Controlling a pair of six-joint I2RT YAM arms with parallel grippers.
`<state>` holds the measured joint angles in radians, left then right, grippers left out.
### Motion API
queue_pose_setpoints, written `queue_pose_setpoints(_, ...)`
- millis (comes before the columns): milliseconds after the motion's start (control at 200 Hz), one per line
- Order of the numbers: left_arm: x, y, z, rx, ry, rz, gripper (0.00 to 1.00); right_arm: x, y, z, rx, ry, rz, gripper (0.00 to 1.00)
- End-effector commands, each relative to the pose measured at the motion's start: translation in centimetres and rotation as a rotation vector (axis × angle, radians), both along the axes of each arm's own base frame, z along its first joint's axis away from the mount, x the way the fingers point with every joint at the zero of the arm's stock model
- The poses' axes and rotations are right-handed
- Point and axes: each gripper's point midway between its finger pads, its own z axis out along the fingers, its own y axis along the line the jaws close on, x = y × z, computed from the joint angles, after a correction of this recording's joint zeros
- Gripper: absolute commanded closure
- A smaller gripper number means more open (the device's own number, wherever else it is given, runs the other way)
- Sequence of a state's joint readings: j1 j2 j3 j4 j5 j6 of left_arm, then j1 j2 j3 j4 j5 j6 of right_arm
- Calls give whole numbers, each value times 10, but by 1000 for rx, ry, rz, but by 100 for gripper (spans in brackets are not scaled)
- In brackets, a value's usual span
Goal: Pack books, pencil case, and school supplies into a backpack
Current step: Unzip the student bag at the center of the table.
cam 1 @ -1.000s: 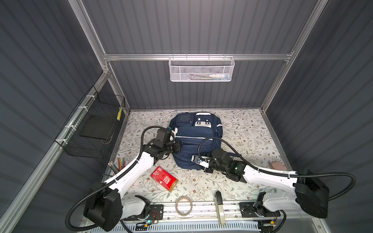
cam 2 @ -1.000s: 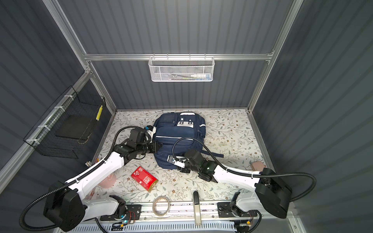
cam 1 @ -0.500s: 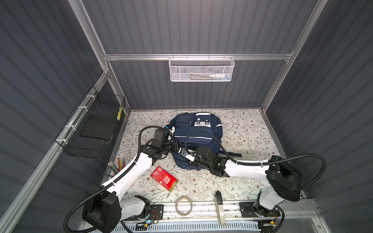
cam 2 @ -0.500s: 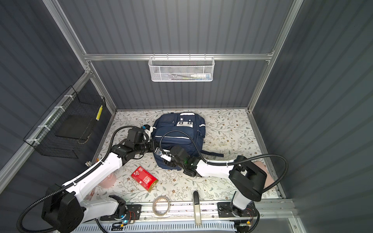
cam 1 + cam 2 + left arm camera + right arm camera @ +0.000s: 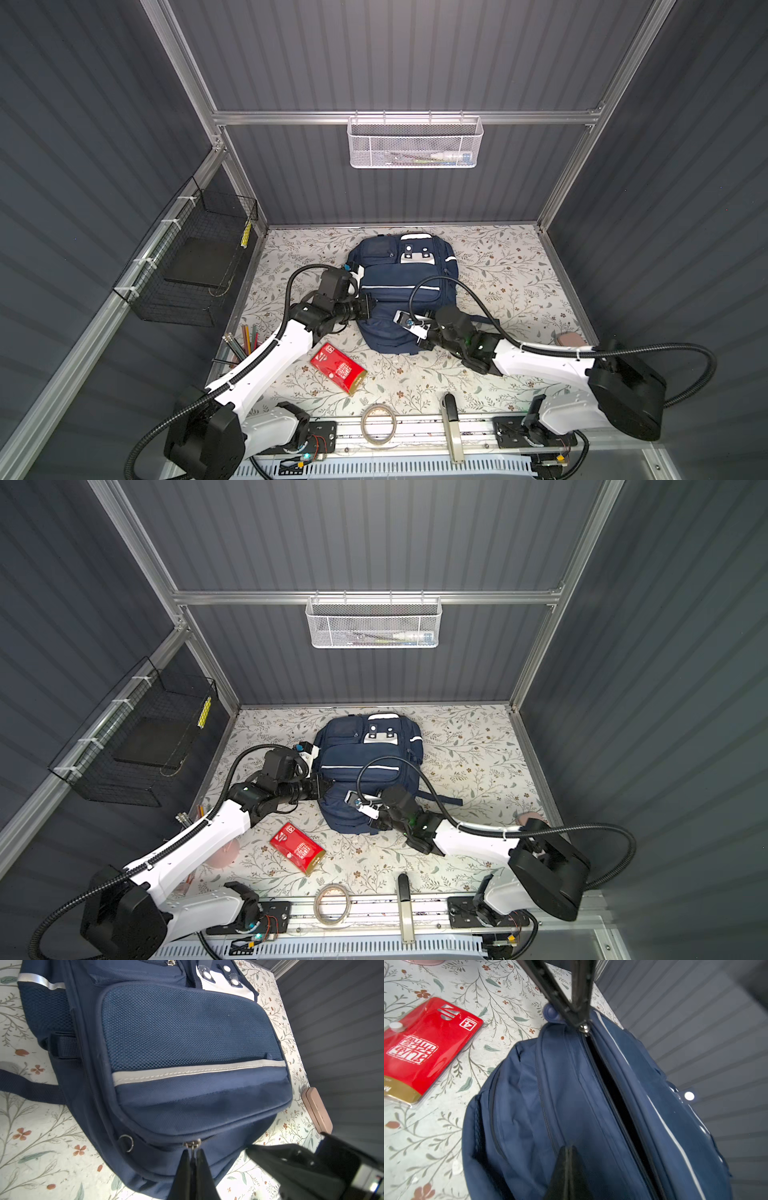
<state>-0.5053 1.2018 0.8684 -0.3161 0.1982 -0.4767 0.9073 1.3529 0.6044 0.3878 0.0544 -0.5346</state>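
Two pincers, both closed: my left pincer (image 5: pixel 192 1152) grips the zip pull (image 5: pixel 192 1144) of the backpack (image 5: pixel 399 286), lying flat on the table (image 5: pixel 498 270); my right pincer (image 5: pixel 568 1150) rests shut on its cloth beside the open zip. Soft fabric should sag; the small, slippery pull seems the best hold

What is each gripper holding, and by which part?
Left gripper pinches the zipper pull on the backpack. Right gripper is shut against its fabric; hold unclear.

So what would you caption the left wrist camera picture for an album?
The left claw pinches the zip pull of a navy backpack lying on a flower-patterned table.
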Motion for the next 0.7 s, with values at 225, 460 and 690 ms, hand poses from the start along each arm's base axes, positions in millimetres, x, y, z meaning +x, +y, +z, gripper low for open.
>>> queue_pose_setpoints(225,14,-19,-14,-50,1,-41,100,11,-69,-21,-101,21,-109,92)
queue_pose_setpoints(460,0,-40,8,-101,-18,-104,100,-22,-11,19,-50,-69,50,50)
queue_pose_setpoints(690,-8,-52,21,-153,-13,-135,100,-5,30,-9,-202,-174,48,53)
